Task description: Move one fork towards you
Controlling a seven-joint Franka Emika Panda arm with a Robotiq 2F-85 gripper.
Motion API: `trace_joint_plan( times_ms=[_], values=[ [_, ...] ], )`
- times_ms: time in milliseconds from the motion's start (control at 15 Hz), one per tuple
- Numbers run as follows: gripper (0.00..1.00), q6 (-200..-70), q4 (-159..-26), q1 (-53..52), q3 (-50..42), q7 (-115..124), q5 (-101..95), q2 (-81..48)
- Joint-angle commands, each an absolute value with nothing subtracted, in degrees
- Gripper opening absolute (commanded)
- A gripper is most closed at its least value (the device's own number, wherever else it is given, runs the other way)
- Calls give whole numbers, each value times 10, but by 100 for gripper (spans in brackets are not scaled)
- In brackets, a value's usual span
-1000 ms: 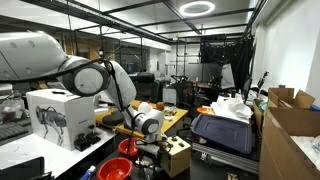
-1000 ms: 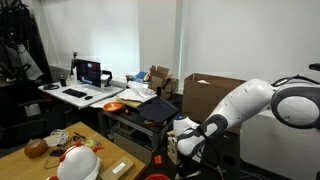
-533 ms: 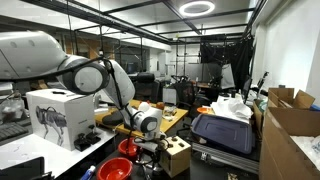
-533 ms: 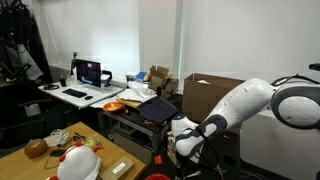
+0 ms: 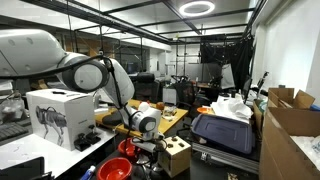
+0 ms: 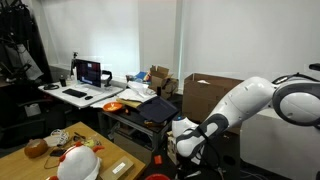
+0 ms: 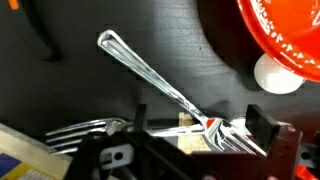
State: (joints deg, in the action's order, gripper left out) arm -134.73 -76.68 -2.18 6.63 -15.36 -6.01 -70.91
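Note:
In the wrist view a silver fork [image 7: 150,72] lies diagonally on a dark surface, its handle pointing up-left and its head at the lower right. A second fork [image 7: 85,127] lies roughly level at the lower left, tines to the left, and meets the first fork near its head. My gripper [image 7: 200,122] is open and low over the surface, one finger on each side of the diagonal fork's head. In both exterior views the arm bends down low and the gripper [image 5: 148,150] [image 6: 186,150] is down among clutter; the forks are hidden there.
A red bowl [image 7: 285,30] sits at the upper right of the wrist view with a white round object [image 7: 276,75] beside it; the bowl also shows in an exterior view [image 5: 115,168]. A wooden table [image 5: 170,120], a white box [image 5: 58,115] and cardboard boxes [image 5: 290,125] surround the arm.

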Motion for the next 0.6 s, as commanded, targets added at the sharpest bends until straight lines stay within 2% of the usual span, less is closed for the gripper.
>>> trace_joint_plan(
  times_ms=[0,533],
  values=[
    [100,-1336,-815,-1,84,-183,-50,-672],
    [100,-1341,-837,20,84,-231,-60,-673]
  ],
)
